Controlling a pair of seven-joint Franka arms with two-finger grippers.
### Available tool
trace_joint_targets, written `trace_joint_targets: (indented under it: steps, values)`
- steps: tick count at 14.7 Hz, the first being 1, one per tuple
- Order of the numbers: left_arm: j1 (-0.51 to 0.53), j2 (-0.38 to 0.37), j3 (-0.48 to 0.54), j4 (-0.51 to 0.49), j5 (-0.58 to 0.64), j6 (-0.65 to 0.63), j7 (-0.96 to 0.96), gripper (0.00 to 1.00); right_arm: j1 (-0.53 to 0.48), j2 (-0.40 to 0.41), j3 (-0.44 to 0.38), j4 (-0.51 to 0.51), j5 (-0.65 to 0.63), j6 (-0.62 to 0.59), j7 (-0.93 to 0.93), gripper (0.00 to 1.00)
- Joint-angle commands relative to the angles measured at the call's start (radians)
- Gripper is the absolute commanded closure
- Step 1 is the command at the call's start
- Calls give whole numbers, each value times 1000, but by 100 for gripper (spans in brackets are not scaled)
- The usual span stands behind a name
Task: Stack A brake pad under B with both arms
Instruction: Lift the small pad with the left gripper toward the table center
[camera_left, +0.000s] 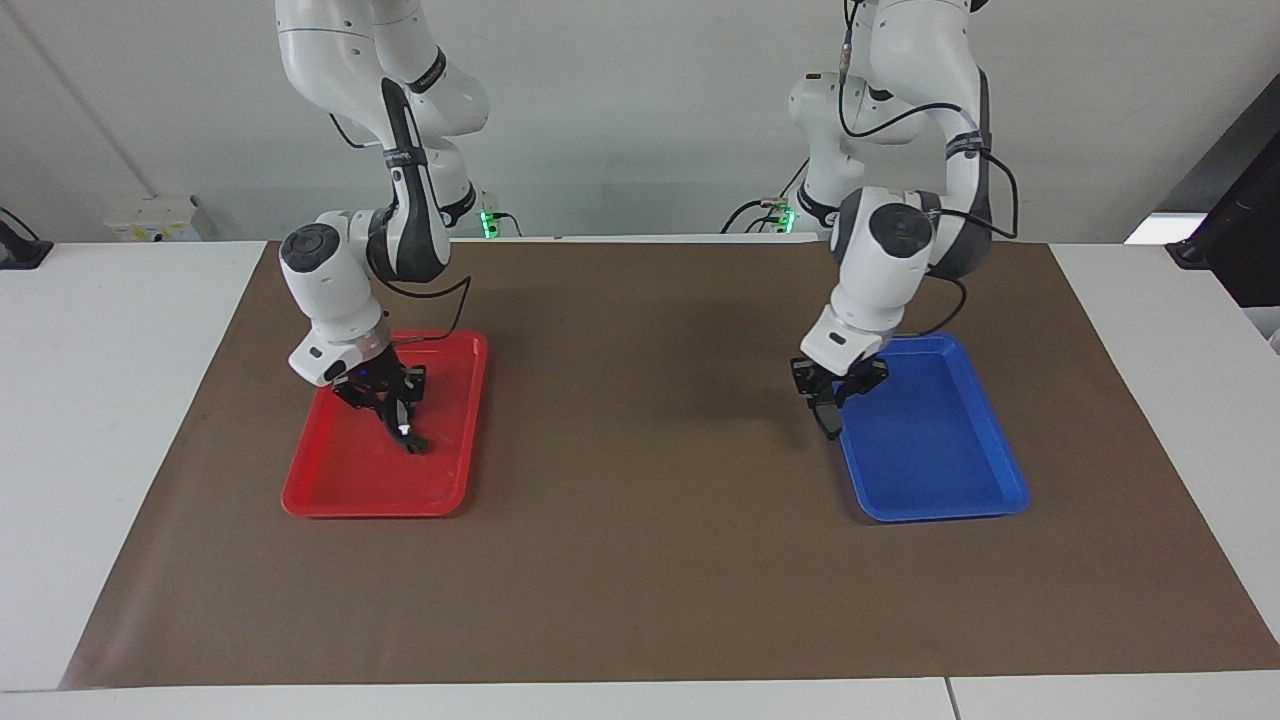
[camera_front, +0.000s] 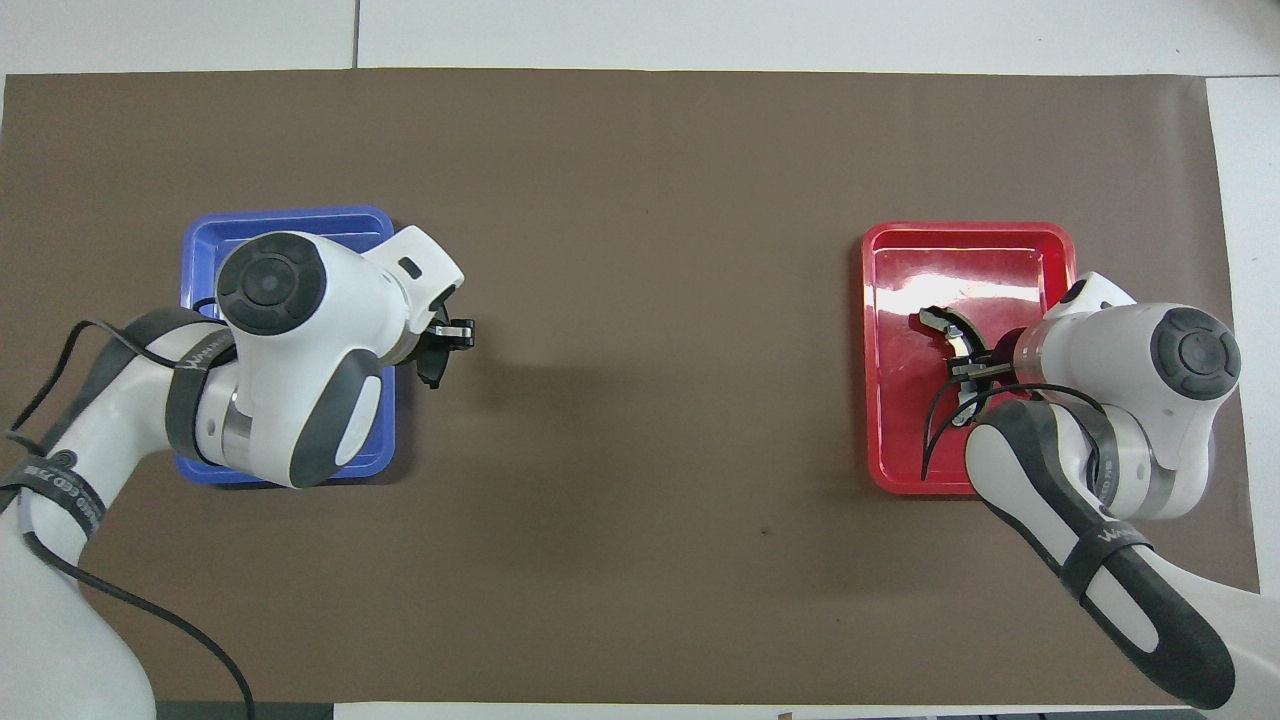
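I saw the left gripper (camera_left: 829, 420) clamped on the short flat dark-grey brake pad (camera_left: 826, 417) over the blue plastic tray's (camera_left: 940, 470) edge, the right gripper (camera_left: 400, 425) clamped on the long curved black crescent pad (camera_front: 945, 327) in the red plastic tray (camera_left: 340, 490).

one camera sits high across the surface (camera_left: 640, 600), facing the two robots. the other hangs high above the robots' end, looking steeply down. both share the brown mat (camera_front: 640, 150), red tray (camera_left: 300, 495) and blue tray (camera_front: 290, 215).

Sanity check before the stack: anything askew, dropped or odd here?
Nothing stands out. The right gripper holds B over the red tray; the left gripper holds the A brake pad at the blue tray rim. Both trays lie flat on the brown mat; nothing is dropped.
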Motion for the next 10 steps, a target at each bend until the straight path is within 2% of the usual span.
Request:
trace_joint_targets:
  steps: [1, 4, 7, 9, 10]
  values:
    - [-120, 25, 18, 10, 0, 67, -88, 83, -19, -9, 8, 41, 18, -45, -14, 100]
    - [-221, 143, 18, 123, -30, 72, -205, 82, -33, -27, 4, 114, 16, -163, -14, 100]
    - [-272, 272, 18, 262, -32, 77, -308, 80, -32, -35, 1, 191, 16, -260, -16, 100]
    - [-306, 321, 18, 286, -30, 118, -315, 73, -32, -38, 0, 223, 15, -280, -16, 100]
    - [-311, 323, 18, 281, -30, 145, -311, 60, -30, -35, 1, 242, 14, -301, -13, 100]
